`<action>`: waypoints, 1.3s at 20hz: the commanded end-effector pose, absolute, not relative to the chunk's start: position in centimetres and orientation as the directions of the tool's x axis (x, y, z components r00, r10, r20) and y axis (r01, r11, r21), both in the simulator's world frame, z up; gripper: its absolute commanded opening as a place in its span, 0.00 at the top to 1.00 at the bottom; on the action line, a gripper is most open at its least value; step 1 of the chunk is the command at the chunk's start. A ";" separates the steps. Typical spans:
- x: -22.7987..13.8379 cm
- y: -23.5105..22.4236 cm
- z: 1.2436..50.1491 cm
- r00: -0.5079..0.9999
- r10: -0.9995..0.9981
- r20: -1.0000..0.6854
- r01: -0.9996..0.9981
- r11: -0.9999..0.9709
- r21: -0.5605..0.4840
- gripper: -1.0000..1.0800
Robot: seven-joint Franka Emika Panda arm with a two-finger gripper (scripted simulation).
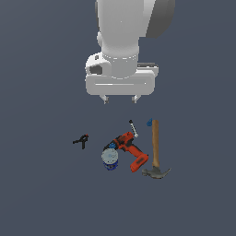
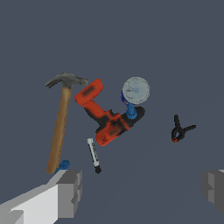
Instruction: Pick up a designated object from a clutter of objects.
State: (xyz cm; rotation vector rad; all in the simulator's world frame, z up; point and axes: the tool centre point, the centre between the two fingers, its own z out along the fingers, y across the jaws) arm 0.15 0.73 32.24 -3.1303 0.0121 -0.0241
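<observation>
Seven things lie on the dark bench [image 1: 41, 193]. From the exterior view's left: a black clamp [image 1: 81, 140], a blue-and-white can [image 1: 109, 158] standing upright, contents unseen and label unreadable, a small blue piece, a red drill [image 1: 130, 151], the whitish rod [image 1: 133, 128] just beside the drill, a tiny blue piece [image 1: 149, 122], and a hammer [image 1: 156, 152]. The claw [image 1: 120, 98] hangs above, open and empty.

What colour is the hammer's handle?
Brown, like wood. The hammer's handle shows best in the wrist view.
</observation>
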 end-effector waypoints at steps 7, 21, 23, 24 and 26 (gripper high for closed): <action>0.8 -0.4 33.0 0.998 -0.050 0.039 -0.049 -0.998 -0.030 0.04; 1.1 -0.2 31.2 0.998 -0.049 0.045 -0.047 -0.998 -0.031 0.04; 1.0 0.1 30.1 0.998 -0.039 0.043 -0.037 -0.999 -0.027 0.04; 1.0 0.3 29.5 0.999 -0.033 0.042 -0.032 -0.999 -0.025 0.04; 0.8 0.8 28.1 0.999 -0.019 0.040 -0.019 -1.000 -0.020 0.04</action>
